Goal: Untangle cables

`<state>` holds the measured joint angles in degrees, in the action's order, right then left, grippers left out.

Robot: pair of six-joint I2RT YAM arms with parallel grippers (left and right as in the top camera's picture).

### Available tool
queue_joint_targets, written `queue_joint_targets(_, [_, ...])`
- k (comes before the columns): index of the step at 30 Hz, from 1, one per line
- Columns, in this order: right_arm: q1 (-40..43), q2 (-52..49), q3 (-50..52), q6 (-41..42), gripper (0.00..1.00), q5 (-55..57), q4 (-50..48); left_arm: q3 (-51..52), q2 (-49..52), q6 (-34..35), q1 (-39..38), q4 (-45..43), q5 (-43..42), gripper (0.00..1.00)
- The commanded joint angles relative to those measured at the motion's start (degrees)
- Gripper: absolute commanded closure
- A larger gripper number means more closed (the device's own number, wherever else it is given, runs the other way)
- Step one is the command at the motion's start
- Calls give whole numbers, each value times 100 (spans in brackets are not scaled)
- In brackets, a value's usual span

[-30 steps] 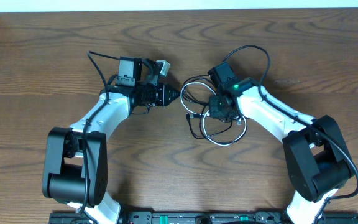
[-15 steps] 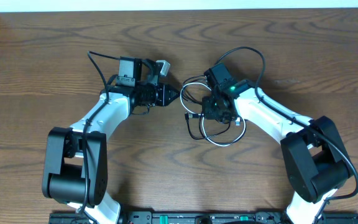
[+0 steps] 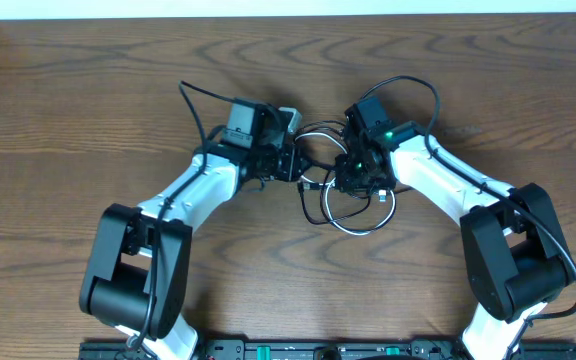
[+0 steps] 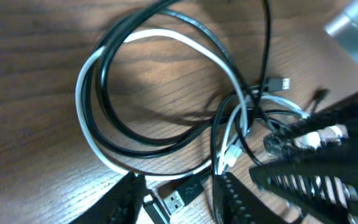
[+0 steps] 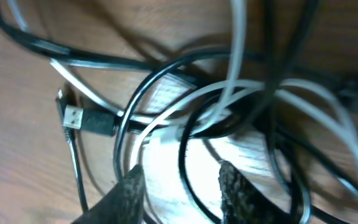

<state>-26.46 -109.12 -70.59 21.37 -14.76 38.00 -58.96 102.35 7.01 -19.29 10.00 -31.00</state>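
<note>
Tangled white and black cables (image 4: 240,115) lie in flat round loops on the table (image 3: 68,100); the left pincer (image 4: 179,202) and right pincer (image 5: 179,193) both stand partly open.

Left arm (image 3: 183,190) and right arm (image 3: 448,180) angle inward, nearly meeting. Left pincer (image 4: 178,193) and right pincer (image 5: 180,186) both stand parted.

Left arm (image 3: 203,180): white shells between black joints, with a bulky black cylindrical shoulder.
Right arm (image 3: 443,175): same white-and-black build, with a small green light (image 3: 389,131) near the wrist.
Arm wires (image 3: 413,79): thick and black, one at each wrist.
Left gripper (image 4: 178,196): dark, tapered fingers.
</note>
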Motion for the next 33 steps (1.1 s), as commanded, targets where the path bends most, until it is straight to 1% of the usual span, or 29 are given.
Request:
queue_joint_targets(1, [131,4,111,-568,61,-748,-20,-7,122,636,-103,72,461,54])
queue_joint_targets(3, [293,4,111,-1200,57,-1709,-90,-52,122,911,-170,170,446,53])
queue_joint_targets(4, [415,4,111,-1545,54,-2376,-111,-197,116,964,-208,431,452,53])
queue_joint_targets(5, [535,4,111,-1611,53,-2745,-114,-352,116,964,-236,691,452,53])
queue_joint_targets(7, [778,4,109,-1609,52,-2914,-111,-780,116,964,-315,1360,496,53])
queue_joint_targets(10, [1071,4,103,-1609,53,-2916,-107,-1287,116,970,-492,1974,518,53])
queue_joint_targets(12, [1233,35,31,-1611,53,-2942,-72,-1423,116,1005,-632,2085,542,52])
queue_joint_targets(15, [1429,227,-197,-1729,52,-3042,118,-1425,142,1408,-811,2131,968,49])
queue_joint_targets(17, [1491,404,-293,-1759,49,-2822,229,-1423,184,1504,-905,2173,1025,37])
queue_joint_targets(19, [1499,544,-299,-1755,41,-2116,424,-1401,212,1543,-1010,2218,1032,35])
queue_joint_targets(22, [1408,557,-273,-1764,33,-992,868,-1335,225,1543,-1178,2258,1126,35])
queue_joint_targets(25, [1220,485,-68,-1762,29,-256,927,-1248,278,1696,-1357,2256,1375,35])
queue_joint_targets(29, [964,389,219,-1757,28,15,726,-1235,485,1947,-1552,2295,1709,35])
queue_joint_targets(33, [745,385,485,-1572,22,531,457,-1235,785,2170,-1633,2264,1779,35])
